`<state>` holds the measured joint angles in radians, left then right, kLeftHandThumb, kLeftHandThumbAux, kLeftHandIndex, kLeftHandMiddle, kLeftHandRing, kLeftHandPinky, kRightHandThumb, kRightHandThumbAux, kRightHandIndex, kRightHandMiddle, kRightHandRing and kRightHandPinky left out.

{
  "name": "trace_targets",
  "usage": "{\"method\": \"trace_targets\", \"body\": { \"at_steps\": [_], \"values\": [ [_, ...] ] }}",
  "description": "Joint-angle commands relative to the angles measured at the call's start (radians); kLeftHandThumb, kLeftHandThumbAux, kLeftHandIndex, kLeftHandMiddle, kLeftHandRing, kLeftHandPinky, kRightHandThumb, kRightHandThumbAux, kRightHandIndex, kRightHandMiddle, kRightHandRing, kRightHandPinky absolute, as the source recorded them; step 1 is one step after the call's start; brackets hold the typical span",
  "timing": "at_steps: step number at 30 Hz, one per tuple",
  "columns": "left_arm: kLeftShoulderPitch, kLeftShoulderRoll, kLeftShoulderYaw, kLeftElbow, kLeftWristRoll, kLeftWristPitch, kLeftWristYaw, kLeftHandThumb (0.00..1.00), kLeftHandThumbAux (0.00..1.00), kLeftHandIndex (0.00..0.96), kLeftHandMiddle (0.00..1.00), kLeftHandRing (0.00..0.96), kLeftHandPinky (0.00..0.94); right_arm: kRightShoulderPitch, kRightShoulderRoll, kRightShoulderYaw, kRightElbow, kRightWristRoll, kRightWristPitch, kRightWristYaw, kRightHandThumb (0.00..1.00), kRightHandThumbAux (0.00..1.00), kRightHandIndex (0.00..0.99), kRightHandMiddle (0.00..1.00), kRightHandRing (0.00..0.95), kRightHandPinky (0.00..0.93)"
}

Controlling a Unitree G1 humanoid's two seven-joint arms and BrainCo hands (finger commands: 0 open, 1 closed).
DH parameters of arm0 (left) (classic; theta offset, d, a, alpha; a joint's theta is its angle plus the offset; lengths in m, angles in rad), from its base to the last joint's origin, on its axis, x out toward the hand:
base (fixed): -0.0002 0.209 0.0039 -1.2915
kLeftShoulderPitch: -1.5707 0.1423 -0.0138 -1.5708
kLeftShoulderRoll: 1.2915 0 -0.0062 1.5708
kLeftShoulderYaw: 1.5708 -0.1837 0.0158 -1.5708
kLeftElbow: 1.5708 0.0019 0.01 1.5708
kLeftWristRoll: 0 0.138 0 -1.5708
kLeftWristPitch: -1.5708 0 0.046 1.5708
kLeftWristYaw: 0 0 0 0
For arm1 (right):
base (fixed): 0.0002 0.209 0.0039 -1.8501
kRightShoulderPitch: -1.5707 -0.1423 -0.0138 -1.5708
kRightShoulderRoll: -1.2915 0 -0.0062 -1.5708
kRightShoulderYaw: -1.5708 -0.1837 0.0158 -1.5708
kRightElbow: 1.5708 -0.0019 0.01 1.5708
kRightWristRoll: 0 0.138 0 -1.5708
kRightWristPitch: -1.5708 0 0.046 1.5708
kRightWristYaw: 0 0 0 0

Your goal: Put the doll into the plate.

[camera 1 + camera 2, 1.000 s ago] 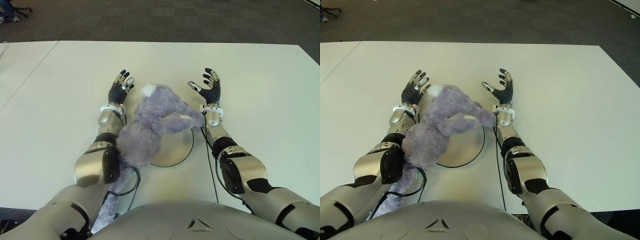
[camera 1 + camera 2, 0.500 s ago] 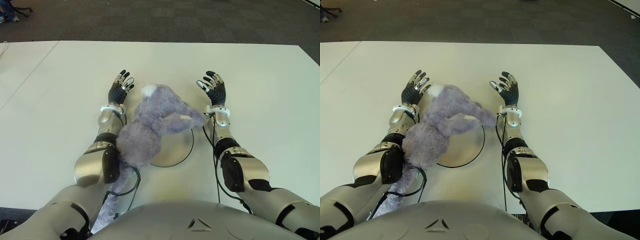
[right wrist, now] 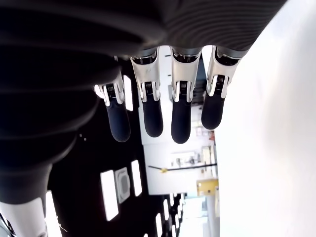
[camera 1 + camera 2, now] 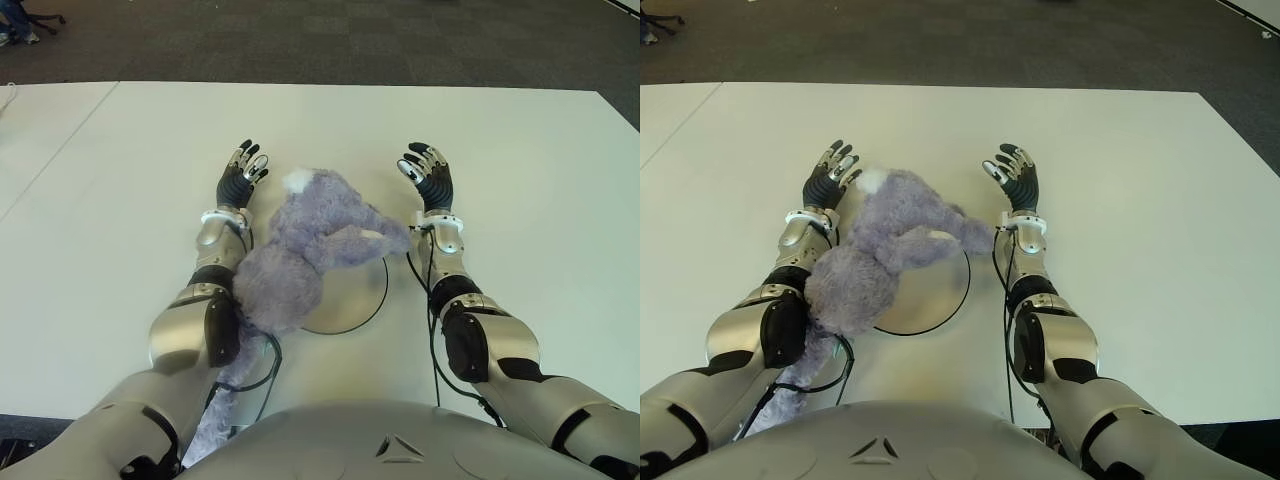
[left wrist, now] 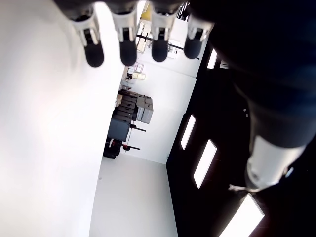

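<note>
We are looking down at a white table (image 4: pixel 520 150), where the purple plush doll (image 4: pixel 300 250) is sprawling partly over the round plate (image 4: pixel 362 300) (its body is also leaning against our left forearm, and its tail is hanging off the near edge). Our left hand (image 4: pixel 240 177) is showing just left of the doll's head with fingers spread and holding nothing. Our right hand (image 4: pixel 428 177) is showing just right of the doll, palm facing inward, fingers likewise extended and empty.
</note>
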<state>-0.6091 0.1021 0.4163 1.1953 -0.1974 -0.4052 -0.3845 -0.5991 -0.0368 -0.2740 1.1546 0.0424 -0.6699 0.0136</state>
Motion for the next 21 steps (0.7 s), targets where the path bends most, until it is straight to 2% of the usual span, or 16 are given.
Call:
{"method": "trace_targets", "body": {
  "at_steps": [1,21],
  "values": [
    [0.236,-0.041,0.010,0.146,-0.005,0.128,0.001,0.000,0.678,0.066,0.084,0.093,0.119,0.306,0.037,-0.061,0.167,0.052,0.035,0.016,0.000,0.691,0.261,0.305,0.274,0.245],
    [0.236,-0.041,0.010,0.146,-0.005,0.130,0.003,0.000,0.686,0.049,0.065,0.080,0.113,0.303,0.041,-0.082,0.166,0.047,0.043,0.010,0.000,0.723,0.263,0.297,0.273,0.252]
  ]
}}
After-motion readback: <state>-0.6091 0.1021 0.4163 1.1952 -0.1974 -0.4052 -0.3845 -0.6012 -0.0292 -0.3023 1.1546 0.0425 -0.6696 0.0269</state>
